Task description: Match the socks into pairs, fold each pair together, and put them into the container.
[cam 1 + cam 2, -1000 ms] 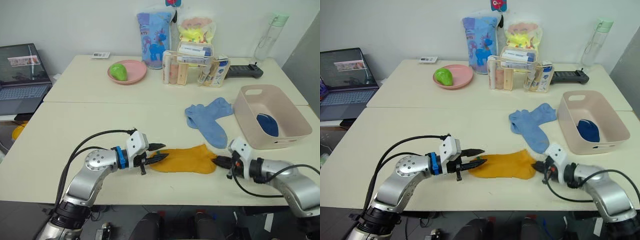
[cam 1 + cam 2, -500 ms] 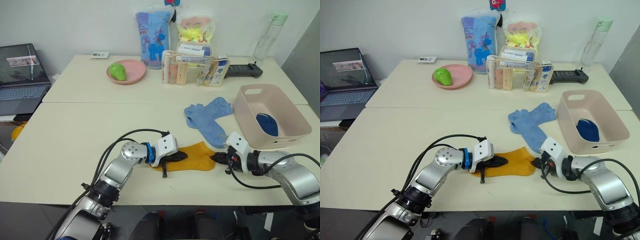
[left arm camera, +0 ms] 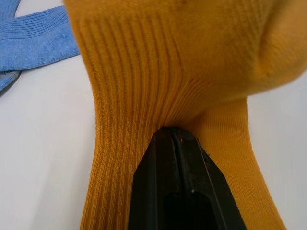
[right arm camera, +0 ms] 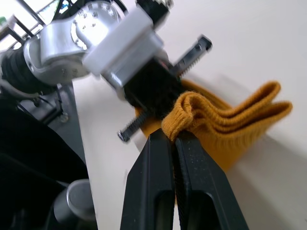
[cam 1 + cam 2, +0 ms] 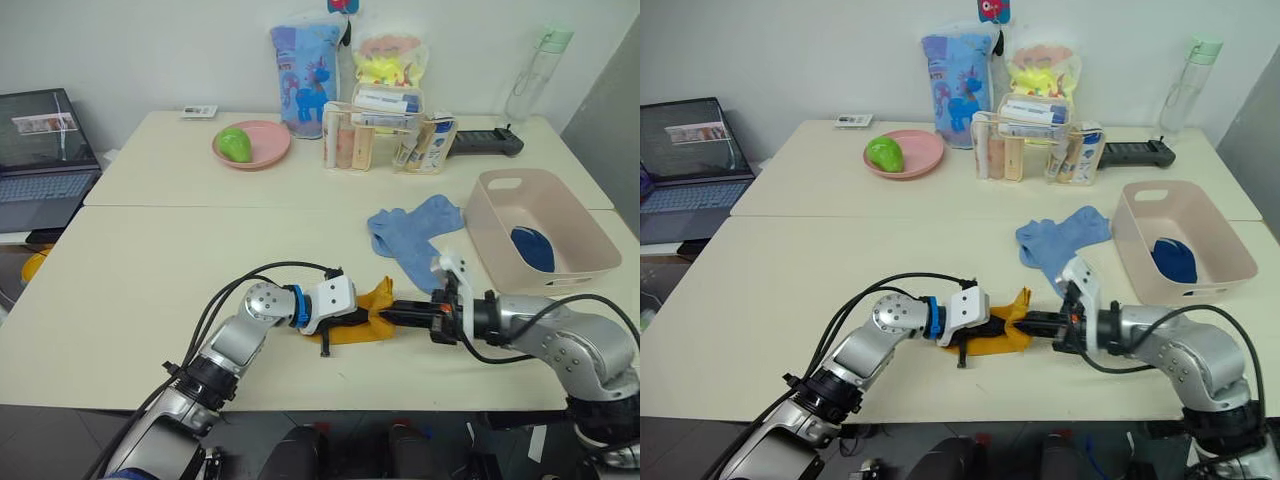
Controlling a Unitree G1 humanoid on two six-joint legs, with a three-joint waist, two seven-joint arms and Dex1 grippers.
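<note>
While the right pincer [image 5: 385, 313] pinches the cuff end of the yellow socks [image 5: 363, 318], the left pincer [image 5: 350, 319], pressed shut, pins their middle on the counter [image 5: 150, 270]. Judgement: carry the cuff fully over, edges aligned, before release. Long axis runs left-right; container [image 5: 590, 262] sits beyond, right.

My right hand [image 5: 1025, 321] has carried its end of the mustard yellow knit sock pair [image 5: 1002, 333] leftward across the bench, so the pair, which lay stretched flat a second ago, now sits folded over and bunched into a short heap. My left hand [image 5: 362, 318], earlier at the pair's far left end, now pins the fabric at the fold, almost meeting the right hand.
</note>
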